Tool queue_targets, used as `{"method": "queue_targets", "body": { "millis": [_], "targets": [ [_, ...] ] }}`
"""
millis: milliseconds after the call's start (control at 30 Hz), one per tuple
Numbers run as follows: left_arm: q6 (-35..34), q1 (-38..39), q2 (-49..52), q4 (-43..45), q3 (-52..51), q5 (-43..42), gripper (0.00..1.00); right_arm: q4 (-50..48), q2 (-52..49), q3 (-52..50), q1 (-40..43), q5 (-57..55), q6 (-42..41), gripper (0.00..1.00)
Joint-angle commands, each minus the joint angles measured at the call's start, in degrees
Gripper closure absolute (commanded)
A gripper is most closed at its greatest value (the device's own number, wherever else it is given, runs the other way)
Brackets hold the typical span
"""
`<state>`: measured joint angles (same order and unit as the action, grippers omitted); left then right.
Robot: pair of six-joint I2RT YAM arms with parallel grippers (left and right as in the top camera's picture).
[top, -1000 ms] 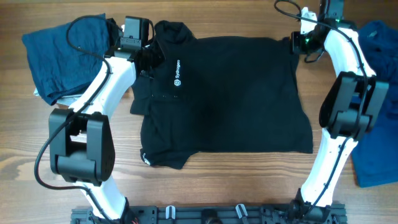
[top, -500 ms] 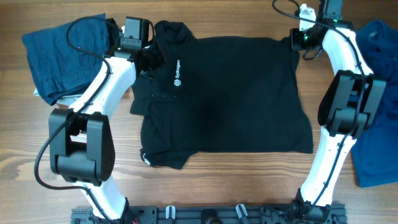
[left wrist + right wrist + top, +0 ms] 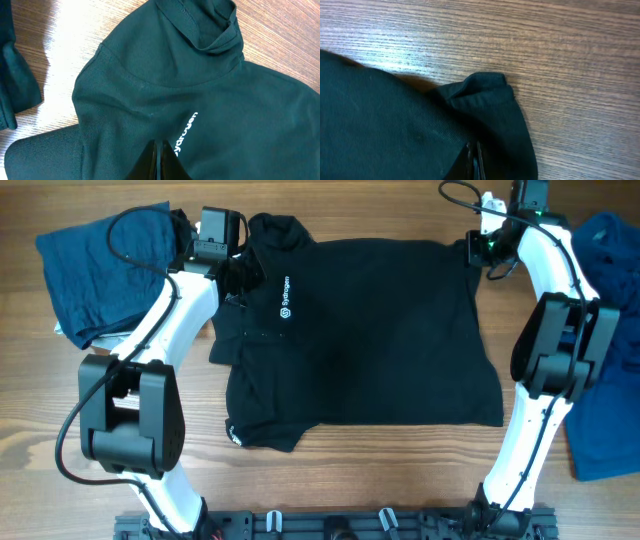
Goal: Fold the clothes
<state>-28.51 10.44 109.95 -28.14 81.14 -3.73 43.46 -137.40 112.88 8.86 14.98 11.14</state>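
Seeing the black polo shirt (image 3: 370, 340) flat mid-frame overhead, collar upper left. Left gripper (image 3: 160, 159) jaws together by the chest logo (image 3: 285, 295), right gripper (image 3: 474, 159) jaws together at the shirt's upper-right corner. I can't tell if fabric's pinched.

bench (image 3: 350, 480): brown wood, grain running side to side, seen in all three views | surface: matte, paler sheen in patches, bright streak at upper left of left wrist view | black rail (image 3: 330, 525): along bench's near edge, silver clips on it | pale scrap (image 3: 60, 330): far left, too small to identify
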Motion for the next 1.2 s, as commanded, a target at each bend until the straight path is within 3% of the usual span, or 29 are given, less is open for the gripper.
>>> {"method": "queue_targets", "body": {
  "millis": [0, 333, 567, 1067, 1100, 1167],
  "targets": [
    [1.16, -0.22, 0.76, -0.26, -0.24, 0.81, 0.96, -2.10, -2.86, 1.01, -0.39, 0.90, 1.20, 0.96],
    [1.14, -0.22, 0.76, -1.44, -0.24, 0.83, 0.95, -8.26, -2.62, 1.07, -0.39, -2.99, 0.59, 0.95],
    [1.16, -0.22, 0.76, -1.49, -0.24, 0.83, 0.94, -2.78, -2.84, 1.05, -0.50, -7.17, 0.50, 0.95],
    [1.14, -0.22, 0.76, -1.53, -0.24, 0.81, 0.92, 5.75, 0.94, 1.01, -1.20, 3.37, 0.70, 0.94],
    [1.14, -0.22, 0.76, -1.51, -0.24, 0.81, 0.92, 5.70, 0.94, 1.01, -1.42, 3.34, 0.74, 0.93],
    [1.14, -0.22, 0.76, -1.51, -0.24, 0.81, 0.92, 5.35, 0.98, 1.03, -1.57, 3.10, 0.94, 0.69]
  ]
}}
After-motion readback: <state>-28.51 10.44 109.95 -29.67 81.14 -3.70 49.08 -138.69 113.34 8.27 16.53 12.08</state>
